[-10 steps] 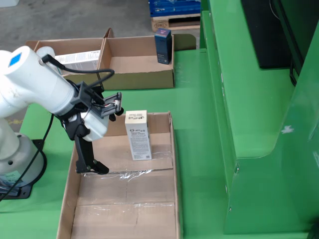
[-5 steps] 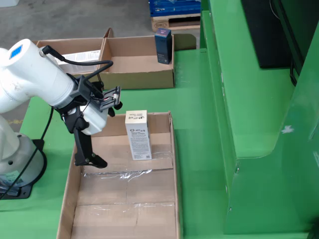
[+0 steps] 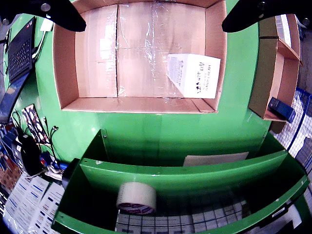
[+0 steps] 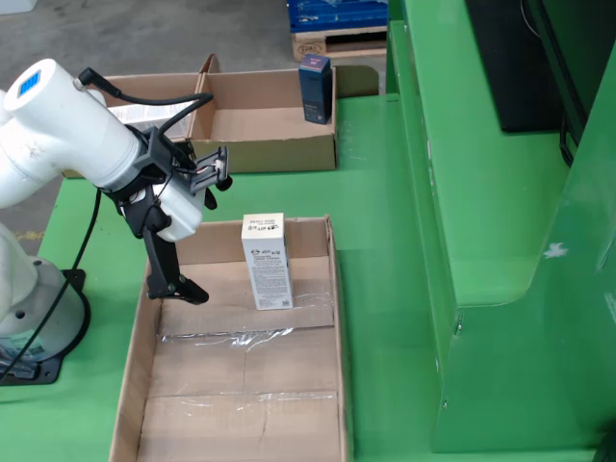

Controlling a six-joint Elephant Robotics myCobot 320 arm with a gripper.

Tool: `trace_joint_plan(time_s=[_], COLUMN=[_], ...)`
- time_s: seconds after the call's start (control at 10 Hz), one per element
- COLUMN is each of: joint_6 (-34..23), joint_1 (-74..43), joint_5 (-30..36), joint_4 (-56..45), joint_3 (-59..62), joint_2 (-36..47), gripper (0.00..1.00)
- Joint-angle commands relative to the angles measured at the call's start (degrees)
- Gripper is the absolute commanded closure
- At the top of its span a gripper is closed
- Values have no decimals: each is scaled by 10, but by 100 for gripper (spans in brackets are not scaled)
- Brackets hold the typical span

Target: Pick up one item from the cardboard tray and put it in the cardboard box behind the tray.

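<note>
Green table (image 4: 385,192) on grey concrete floor (image 4: 144,38). Tray (image 4: 322,385) lined with tape holds 1 upright white carton (image 4: 267,262) at its far right. Box (image 4: 265,125) behind holds 1 blue carton (image 4: 315,89). Gripper (image 3: 151,12) spread wide, empty, above tray.

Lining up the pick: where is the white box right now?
In the side view, the white box stands upright at the cardboard tray's far right end, right of the gripper.

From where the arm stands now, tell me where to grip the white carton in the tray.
Grip the white carton on its two narrow sides near the top, coming down from above. It stands upright near the cardboard tray's far right corner, its top free. The gripper is open.
</note>
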Motion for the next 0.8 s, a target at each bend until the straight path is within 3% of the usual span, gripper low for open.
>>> trace_joint_plan(time_s=[0.0,0.7], joint_6=[6,-1], joint_1=[19,31], joint_5=[-8,-10], joint_4=[5,9], joint_3=[16,21], joint_2=[10,2], gripper=[0,0])
